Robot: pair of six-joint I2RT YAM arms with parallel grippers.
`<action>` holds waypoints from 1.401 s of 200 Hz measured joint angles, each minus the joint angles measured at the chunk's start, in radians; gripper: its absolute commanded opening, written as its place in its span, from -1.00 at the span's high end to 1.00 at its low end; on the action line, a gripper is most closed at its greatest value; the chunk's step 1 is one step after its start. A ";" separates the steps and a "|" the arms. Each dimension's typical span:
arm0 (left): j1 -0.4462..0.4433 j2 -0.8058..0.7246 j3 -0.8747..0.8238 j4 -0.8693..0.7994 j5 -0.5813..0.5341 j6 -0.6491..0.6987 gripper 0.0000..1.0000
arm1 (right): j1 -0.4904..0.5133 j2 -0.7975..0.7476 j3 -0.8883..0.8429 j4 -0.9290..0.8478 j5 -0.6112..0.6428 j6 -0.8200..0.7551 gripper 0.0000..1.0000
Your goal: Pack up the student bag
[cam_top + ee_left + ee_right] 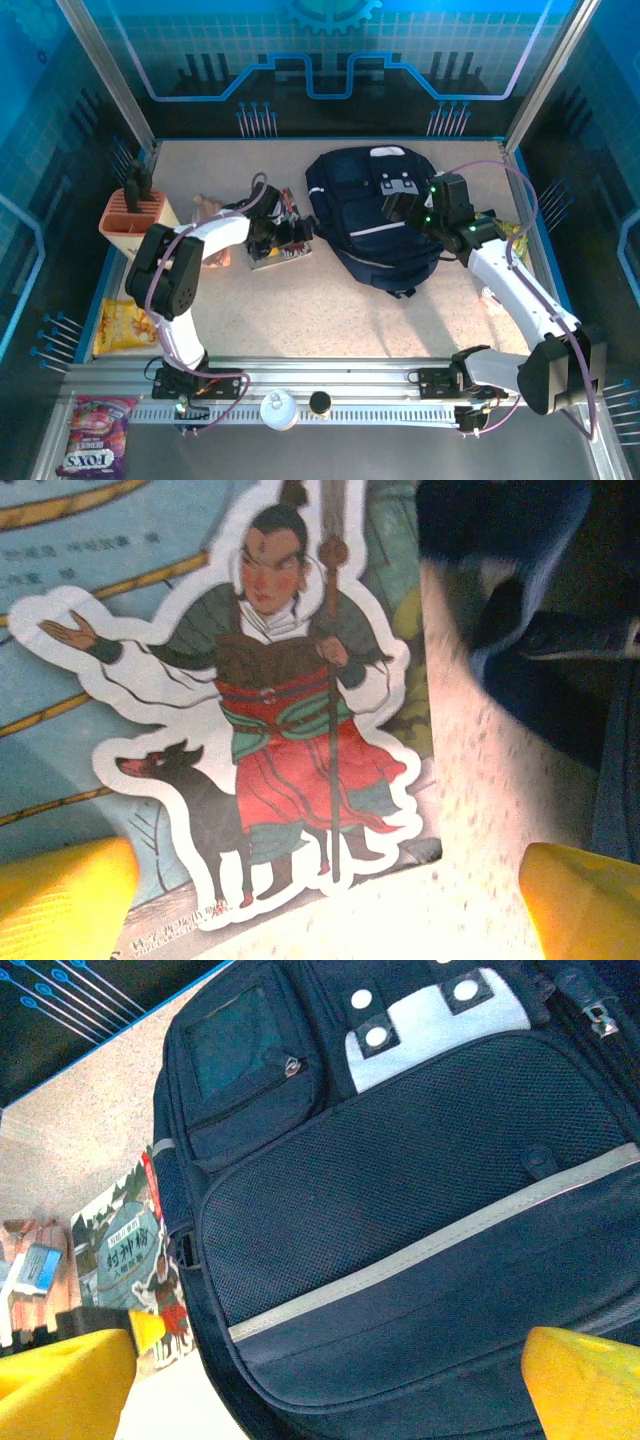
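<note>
Left arm stretched toward one o'clock, left gripper wide over the book. Right arm bent toward eleven o'clock, right gripper wide, empty, above the bag.

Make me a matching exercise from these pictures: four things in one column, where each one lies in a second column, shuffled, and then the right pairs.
Things
1. student bag
2. picture book
3. orange holder
4. purple candy packet

Places
A. near-left corner, off the speckled table
B. far-left part of the table
C. middle of the table, just left of the student bag
D. right of centre, in the far half of the table

Pairs: 1-D, 2-C, 3-B, 4-A
</note>
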 measured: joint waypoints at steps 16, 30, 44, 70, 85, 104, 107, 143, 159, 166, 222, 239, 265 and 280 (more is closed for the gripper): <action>-0.016 -0.063 -0.076 0.011 0.019 -0.028 -0.98 | 0.013 0.021 0.010 0.000 -0.006 0.000 -1.00; -0.044 -0.115 -0.134 0.001 0.023 -0.050 -0.98 | 0.028 0.040 0.021 0.007 -0.008 0.000 -1.00; -0.078 -0.155 -0.169 -0.018 0.022 -0.069 -0.99 | 0.045 0.061 0.037 0.010 -0.010 -0.001 -1.00; -0.110 -0.219 -0.206 -0.074 0.023 -0.103 -0.98 | 0.100 0.124 0.089 0.013 -0.003 -0.017 -0.89; -0.086 -0.260 -0.203 -0.095 0.022 -0.114 -0.98 | 0.142 0.177 0.142 0.008 -0.003 -0.035 -0.82; -0.034 -0.322 -0.176 -0.109 0.014 -0.121 -0.98 | 0.211 0.255 0.216 0.003 -0.005 -0.061 -0.75; -0.026 -0.332 -0.171 -0.108 0.009 -0.120 -0.98 | 0.224 0.267 0.225 0.003 -0.007 -0.067 -0.72; 0.067 -0.397 -0.132 -0.114 -0.053 -0.114 -0.91 | 0.375 0.418 0.336 -0.016 -0.023 -0.094 -0.51; 0.108 -0.401 -0.142 -0.118 -0.077 -0.100 -0.90 | 0.423 0.496 0.381 -0.022 -0.036 -0.095 -0.41; 0.124 -0.402 -0.151 -0.119 -0.086 -0.097 -0.88 | 0.440 0.528 0.395 -0.024 -0.043 -0.093 -0.36; 0.187 -0.389 -0.240 -0.121 -0.098 -0.058 -0.45 | 0.483 0.755 0.490 -0.066 -0.089 -0.076 0.17; 0.187 -0.361 -0.240 -0.115 -0.098 -0.039 -0.35 | 0.483 0.803 0.523 -0.093 -0.084 -0.072 0.29; 0.187 -0.312 -0.240 -0.116 -0.106 -0.021 -0.20 | 0.483 0.861 0.575 -0.122 -0.072 -0.079 0.38; 0.187 -0.294 -0.240 -0.115 -0.117 -0.010 -0.13 | 0.483 0.883 0.591 -0.135 -0.062 -0.082 0.39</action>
